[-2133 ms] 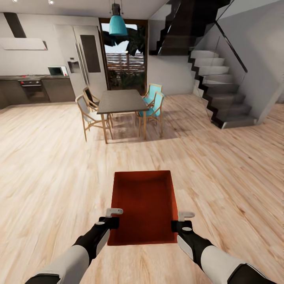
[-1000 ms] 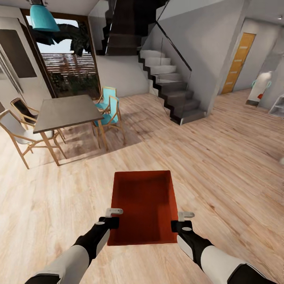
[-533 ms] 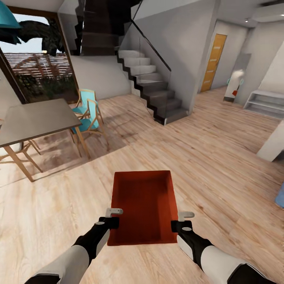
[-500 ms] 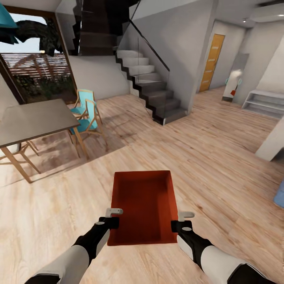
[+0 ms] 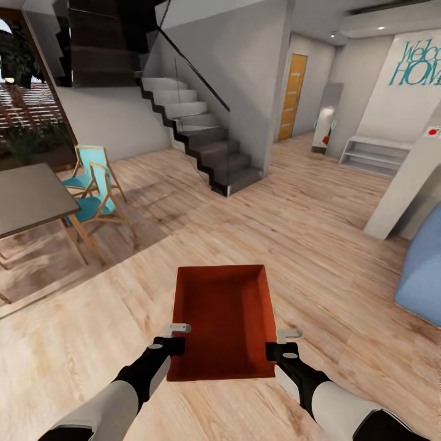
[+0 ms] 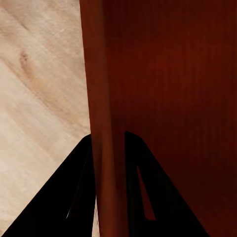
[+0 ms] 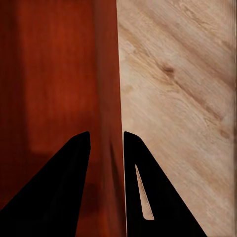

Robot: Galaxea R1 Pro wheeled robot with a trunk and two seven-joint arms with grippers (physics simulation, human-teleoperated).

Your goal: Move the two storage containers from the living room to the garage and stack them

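- Storage container [image 5: 222, 318]: is being carried above the wood-plank floor [image 5: 318, 245], between both arms
- Left gripper [image 5: 176, 337]: is being pinched onto its left wall
- Right gripper [image 5: 280, 343]: is being pinched onto its right wall
- Staircase [image 5: 196, 141]: is being faced ahead

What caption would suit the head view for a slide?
Both tools, left and right, carry an orange-red box over wood floor toward stairs.

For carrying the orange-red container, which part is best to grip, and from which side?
Grip the thin side walls of the storage container near its rear corners, one gripper per side: left gripper and right gripper each pinch a straight wall between their fingers.
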